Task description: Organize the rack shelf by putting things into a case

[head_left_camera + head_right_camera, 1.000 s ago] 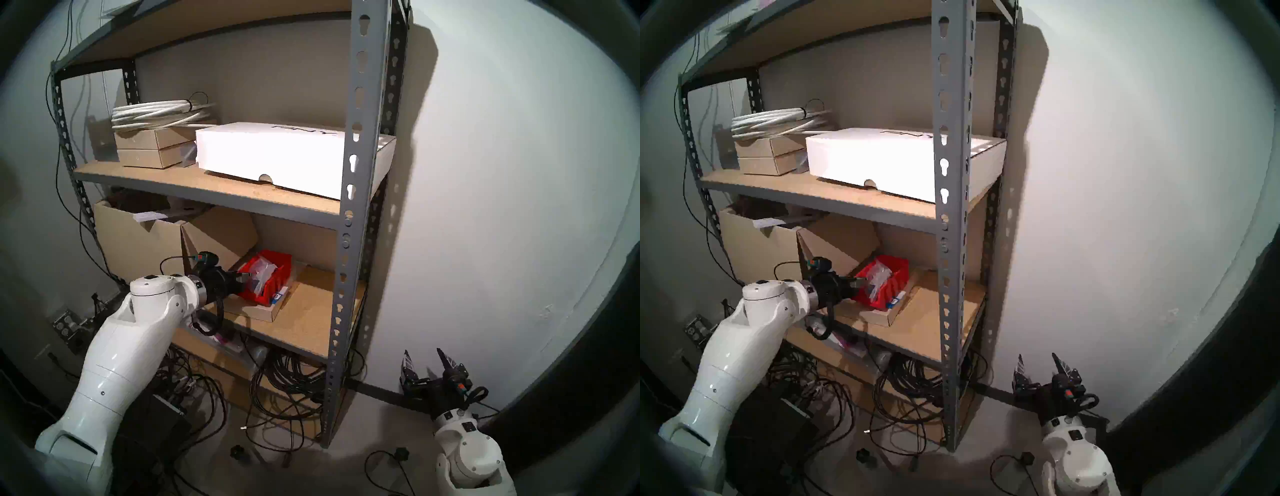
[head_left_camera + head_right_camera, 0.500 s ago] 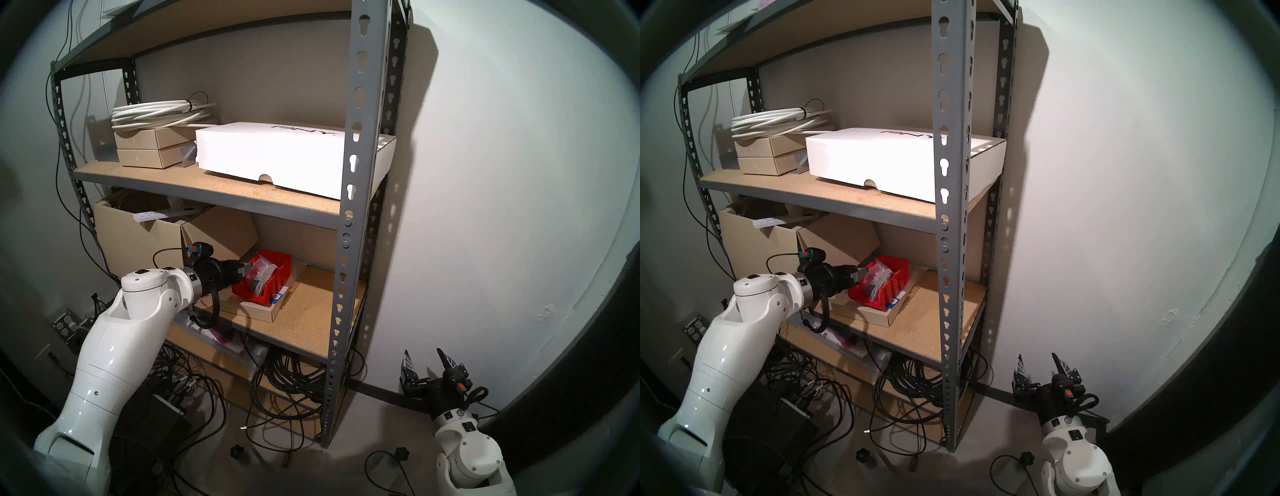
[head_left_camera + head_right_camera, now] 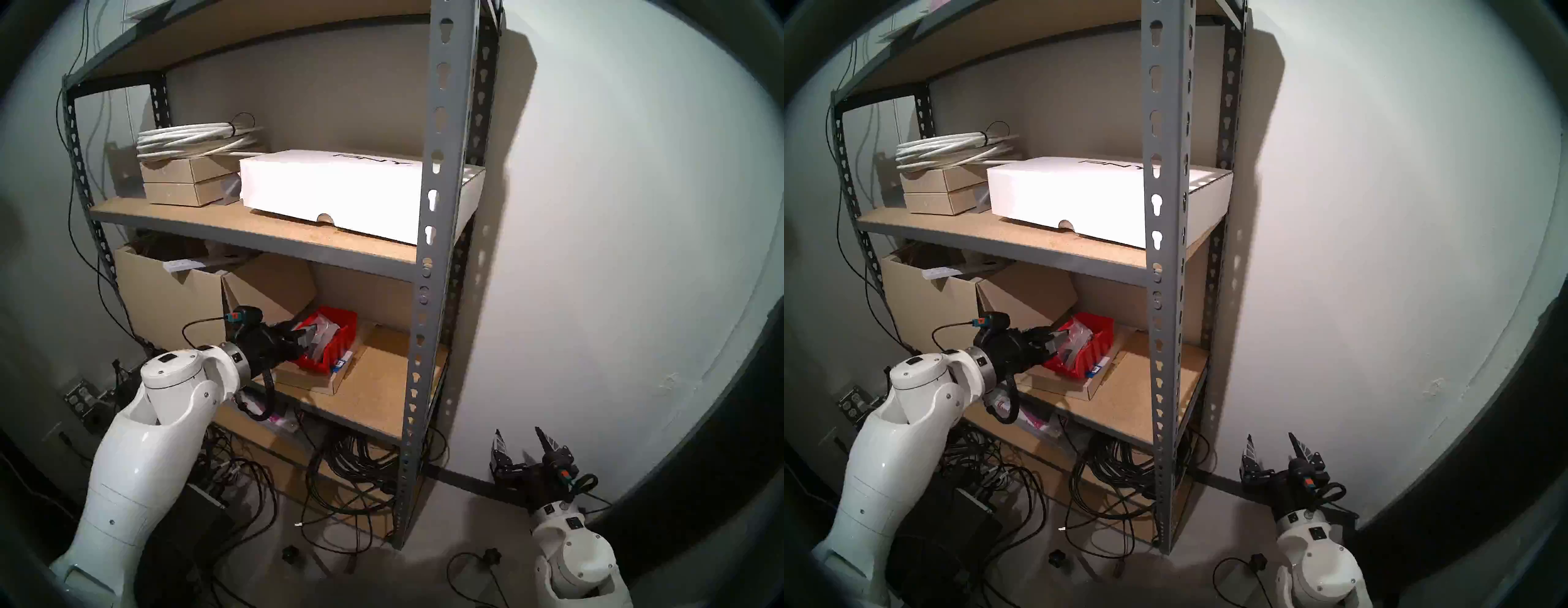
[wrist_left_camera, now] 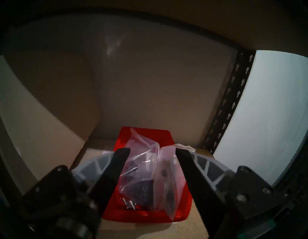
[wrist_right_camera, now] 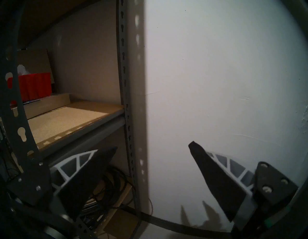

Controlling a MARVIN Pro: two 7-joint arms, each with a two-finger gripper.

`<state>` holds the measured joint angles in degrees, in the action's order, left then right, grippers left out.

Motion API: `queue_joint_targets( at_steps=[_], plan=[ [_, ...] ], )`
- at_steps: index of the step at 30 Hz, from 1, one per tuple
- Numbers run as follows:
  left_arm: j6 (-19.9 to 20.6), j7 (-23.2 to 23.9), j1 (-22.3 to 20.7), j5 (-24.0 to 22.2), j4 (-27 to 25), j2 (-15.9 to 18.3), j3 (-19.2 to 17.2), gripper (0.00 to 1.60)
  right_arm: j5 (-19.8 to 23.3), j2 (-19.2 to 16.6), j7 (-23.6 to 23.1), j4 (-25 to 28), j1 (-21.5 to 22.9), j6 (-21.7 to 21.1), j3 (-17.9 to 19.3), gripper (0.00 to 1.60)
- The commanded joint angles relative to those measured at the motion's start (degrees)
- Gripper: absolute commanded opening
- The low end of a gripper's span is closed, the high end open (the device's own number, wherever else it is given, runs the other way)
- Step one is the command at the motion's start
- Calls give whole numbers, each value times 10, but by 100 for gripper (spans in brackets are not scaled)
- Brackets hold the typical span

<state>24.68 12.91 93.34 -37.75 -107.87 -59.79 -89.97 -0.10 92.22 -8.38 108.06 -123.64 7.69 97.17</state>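
The red bin (image 3: 335, 352) sits on a flat tan box (image 3: 314, 380) on the rack shelf (image 3: 377, 382), which is tan board with a grey edge. The clear plastic bag (image 3: 324, 333) of small metal and black parts lies inside the bin. In the left wrist view the bag (image 4: 143, 166) rests in the bin (image 4: 145, 215) between my spread fingers. My left gripper (image 3: 307, 337) is open at the bin's near end, around the bag's top. My right gripper (image 3: 524, 441) is open and empty, low beside the wall to the right of the rack.
A large open cardboard box (image 3: 169, 297) stands just left of the bin, its flap leaning toward it. The grey front upright (image 3: 424, 297) stands right of the shelf opening. A white box (image 3: 331, 191) lies on the shelf above. Cables (image 3: 352, 467) lie tangled below.
My left wrist drew back slightly, then came forward to the bin again, and its elbow dropped lower. The bag stays in the bin. The right arm has not moved.
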Motion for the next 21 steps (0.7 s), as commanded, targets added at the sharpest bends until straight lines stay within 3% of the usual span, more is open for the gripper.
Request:
queue_joint_targets(
  at_steps=[1,8,21],
  plan=[
    [-37,-22,64,27,-63,-2,-11,121,0,0,0,10,2,2,0,160],
    [-62,-45,113,55,-98,-13,-16,130,0,0,0,9,2,3,0,160],
    [-148,-113,220,144,-143,-45,-20,127,0,0,0,10,2,3,0,160]
  ],
)
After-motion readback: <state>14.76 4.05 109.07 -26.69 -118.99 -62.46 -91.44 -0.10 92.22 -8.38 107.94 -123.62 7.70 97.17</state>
